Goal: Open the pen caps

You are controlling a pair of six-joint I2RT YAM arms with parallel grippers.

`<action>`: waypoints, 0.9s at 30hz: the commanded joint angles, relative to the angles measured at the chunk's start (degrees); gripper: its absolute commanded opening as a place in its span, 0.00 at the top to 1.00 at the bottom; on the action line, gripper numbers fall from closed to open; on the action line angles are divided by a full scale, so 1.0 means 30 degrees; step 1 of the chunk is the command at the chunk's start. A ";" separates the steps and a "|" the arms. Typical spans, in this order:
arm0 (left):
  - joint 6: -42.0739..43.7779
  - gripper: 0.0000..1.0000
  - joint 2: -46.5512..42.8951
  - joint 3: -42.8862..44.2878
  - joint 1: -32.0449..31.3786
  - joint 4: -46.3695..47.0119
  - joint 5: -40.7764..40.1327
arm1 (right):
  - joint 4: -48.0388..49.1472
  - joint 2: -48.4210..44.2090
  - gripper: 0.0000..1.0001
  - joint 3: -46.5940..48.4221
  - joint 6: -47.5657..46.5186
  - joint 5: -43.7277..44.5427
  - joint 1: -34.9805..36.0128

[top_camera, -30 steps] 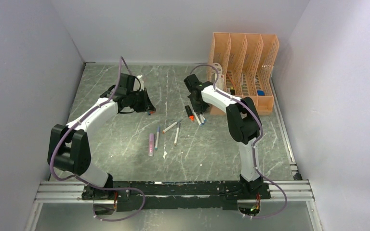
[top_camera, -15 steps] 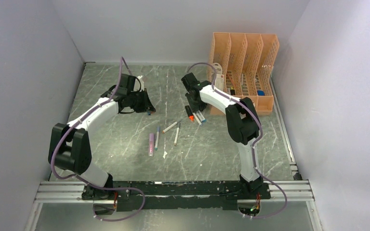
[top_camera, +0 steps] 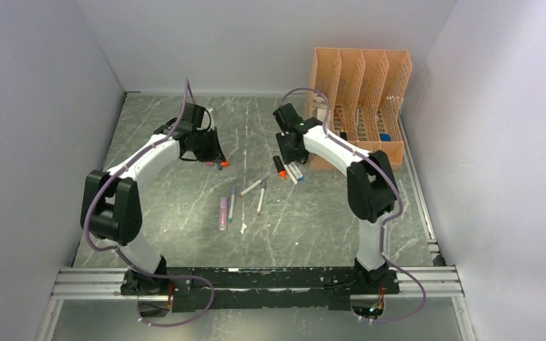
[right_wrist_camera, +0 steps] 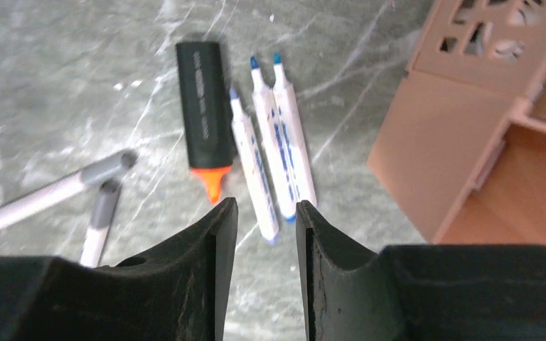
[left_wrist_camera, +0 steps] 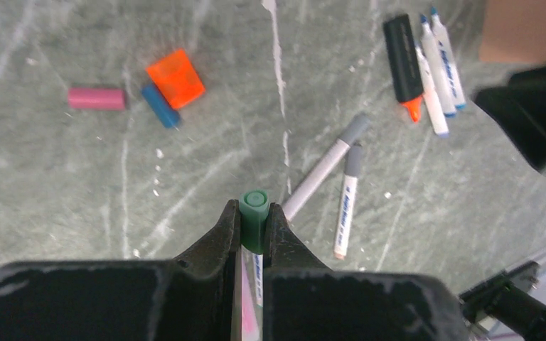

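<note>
My left gripper is shut on a teal-green pen cap, held above the table; in the top view this gripper is at the back left. Loose pink, blue and orange caps lie beyond it. My right gripper is open and empty, just above three uncapped white pens and a black marker with an orange tip. In the top view it hovers by them. Two grey-capped pens lie mid-table.
An orange slotted file organizer stands at the back right, close to the right gripper. A pink-purple highlighter and a slim pen lie nearer the front. Grey walls enclose the table on three sides.
The left arm has swung its elbow back and right, with the gripper still over the loose caps. The right wrist has shifted slightly right over the white pens.
</note>
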 commanded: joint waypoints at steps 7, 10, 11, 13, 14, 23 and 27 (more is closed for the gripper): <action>0.1755 0.90 0.3490 0.2869 0.0031 -0.2069 -0.3955 | 0.1699 -0.5391 0.62 -0.4647 0.1644 -0.3725 0.0230; 0.1813 0.88 0.4116 0.3182 0.0031 -0.1980 -0.4409 | 0.2084 -0.6160 0.61 -0.5633 0.1931 -0.4094 0.0520; 0.1821 0.87 0.4265 0.3256 0.0031 -0.1933 -0.4506 | 0.2154 -0.6327 0.61 -0.5876 0.2011 -0.4185 0.0608; 0.1927 0.85 0.4629 0.3464 0.0031 -0.1972 -0.4754 | 0.2287 -0.6591 0.60 -0.6307 0.2150 -0.4252 0.0780; 0.1938 0.84 0.4769 0.3525 0.0031 -0.2002 -0.4817 | 0.2355 -0.6623 0.60 -0.6480 0.2196 -0.4304 0.0849; 0.1881 0.66 0.4724 0.3102 0.0031 -0.1654 -0.4749 | 0.2663 -0.6176 0.59 -0.6579 0.2540 -0.4462 0.1787; 0.1910 0.64 0.4716 0.3049 0.0034 -0.1578 -0.4661 | 0.2732 -0.5615 0.59 -0.6249 0.2944 -0.4415 0.2575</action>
